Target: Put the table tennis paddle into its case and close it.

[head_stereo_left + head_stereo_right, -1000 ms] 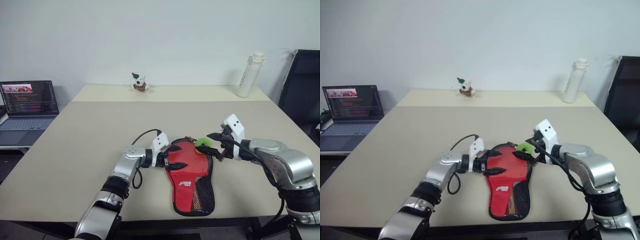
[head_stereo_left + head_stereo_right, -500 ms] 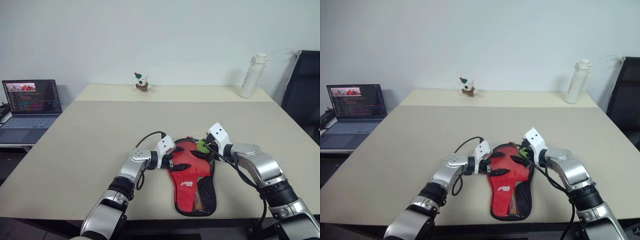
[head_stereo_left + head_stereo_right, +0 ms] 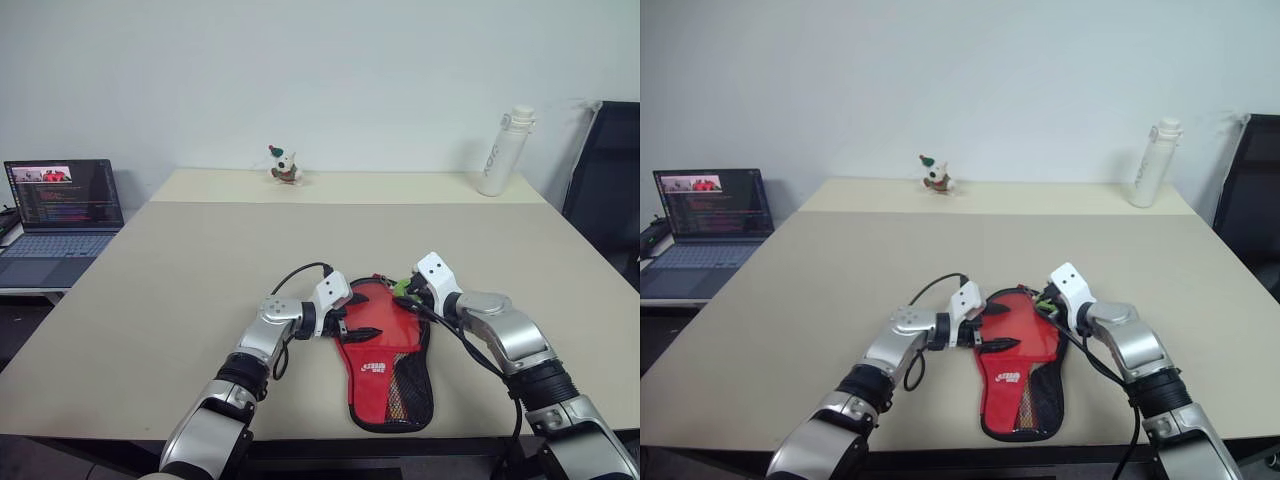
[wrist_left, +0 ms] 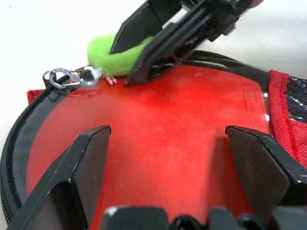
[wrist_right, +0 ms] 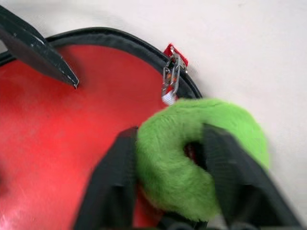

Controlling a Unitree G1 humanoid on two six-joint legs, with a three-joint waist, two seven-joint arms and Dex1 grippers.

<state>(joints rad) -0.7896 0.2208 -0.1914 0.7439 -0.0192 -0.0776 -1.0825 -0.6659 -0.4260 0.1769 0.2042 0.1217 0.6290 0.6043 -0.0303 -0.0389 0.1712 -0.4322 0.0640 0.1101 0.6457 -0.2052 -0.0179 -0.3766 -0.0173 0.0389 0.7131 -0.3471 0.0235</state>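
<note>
Right pincer (image 5: 165, 187) clamped on fuzzy green ring (image 5: 201, 148) at red fabric case's (image 3: 418, 385) rim, left pincer (image 4: 177, 158) spread over round red paddle (image 4: 168, 139), bare beige table (image 3: 200, 260) around.

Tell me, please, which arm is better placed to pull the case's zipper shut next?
Probably the right: the right gripper is shut on the green fuzzy pull at the case rim, while the left gripper stands open over the paddle.

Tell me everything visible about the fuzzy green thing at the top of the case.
The green pom-pom is a soft, furry, bright lime tuft, squashed into a ring-like shape. It sits at the rounded far edge of the case, on the robot's right side, next to a small metal clasp fixed to a red tab on the case rim. The right gripper is shut on it, one black finger on each side, pressing into the fluff. It lies partly over the paddle, low against the table.
</note>
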